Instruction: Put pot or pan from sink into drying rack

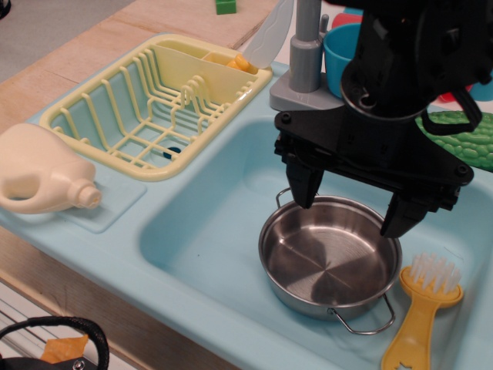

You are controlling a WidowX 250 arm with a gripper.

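While pan (pixel 330 258) sits in sink (pixel 208 231) — gripper (pixel 353 202) spread above

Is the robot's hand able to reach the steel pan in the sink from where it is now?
Probably yes. The hand hangs open directly above the pan, with one finger near the far rim and the other over the right side. Nothing lies between them; the yellow brush sits to the right of the pan.
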